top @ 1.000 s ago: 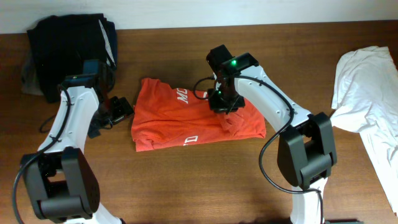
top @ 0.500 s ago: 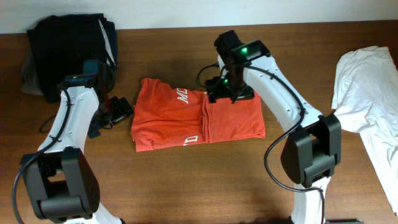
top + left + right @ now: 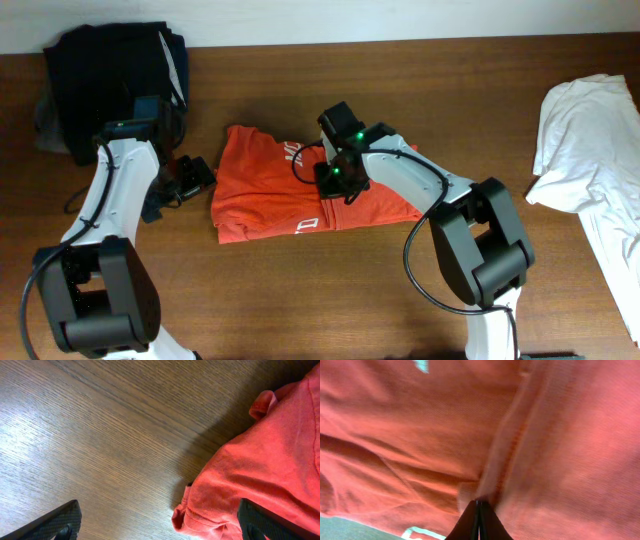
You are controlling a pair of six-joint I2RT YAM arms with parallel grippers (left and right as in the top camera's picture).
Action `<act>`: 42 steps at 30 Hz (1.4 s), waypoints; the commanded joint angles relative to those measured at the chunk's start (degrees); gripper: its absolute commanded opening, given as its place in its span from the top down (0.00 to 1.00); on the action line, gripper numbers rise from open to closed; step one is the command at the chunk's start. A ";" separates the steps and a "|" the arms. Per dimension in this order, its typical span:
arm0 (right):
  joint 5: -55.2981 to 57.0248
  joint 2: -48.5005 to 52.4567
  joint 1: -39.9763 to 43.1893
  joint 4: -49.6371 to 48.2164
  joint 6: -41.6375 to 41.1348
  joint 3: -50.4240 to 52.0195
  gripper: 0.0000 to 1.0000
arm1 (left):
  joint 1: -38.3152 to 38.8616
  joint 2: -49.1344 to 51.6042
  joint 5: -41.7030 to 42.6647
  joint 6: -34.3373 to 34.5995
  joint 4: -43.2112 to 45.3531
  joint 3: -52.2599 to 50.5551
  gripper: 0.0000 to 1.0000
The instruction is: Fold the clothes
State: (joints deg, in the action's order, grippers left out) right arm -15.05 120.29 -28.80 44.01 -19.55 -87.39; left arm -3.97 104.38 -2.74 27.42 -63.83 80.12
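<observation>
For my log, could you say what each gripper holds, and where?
The right gripper holds nothing and rests on the T-shirt at a fold near its middle; the left gripper holds nothing.

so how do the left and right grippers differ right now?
The left gripper has its fingers spread wide; the right gripper's fingers are shut together. Left hovers over bare table at the T-shirt's edge; right sits over the shirt's middle, tips against the cloth. Both are low by the shirt.

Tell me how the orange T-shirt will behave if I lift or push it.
Probably floppy: the T-shirt lies in soft wrinkles and a ridge bunches at the right tool, so lifted parts should drape. Its folded layers may slide apart. Pushed across the table, it would probably bunch rather than slide whole.
</observation>
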 commanded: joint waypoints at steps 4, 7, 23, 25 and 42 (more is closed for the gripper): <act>-0.39 -2.01 4.57 11.08 2.93 -11.74 0.93 | 0.13 0.17 0.48 -0.81 0.31 -0.46 0.01; 4.17 -2.08 12.83 26.60 7.32 -31.89 0.02 | 0.11 0.17 8.04 -7.80 3.74 -0.48 0.01; 11.91 -1.86 46.90 37.03 6.91 -44.04 0.02 | -5.79 8.24 31.91 -29.14 12.31 -0.48 0.01; 11.89 -1.86 47.19 37.03 6.88 -44.04 0.01 | -5.92 11.26 31.91 -30.60 12.15 -0.48 0.01; 11.89 -1.86 47.19 37.03 6.88 -44.04 0.02 | 0.42 22.25 28.50 -25.07 13.27 -0.13 0.94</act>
State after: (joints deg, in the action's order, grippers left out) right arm -2.87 118.45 18.20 80.99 -12.86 -130.85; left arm -3.99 123.68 39.57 -5.34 -50.87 81.54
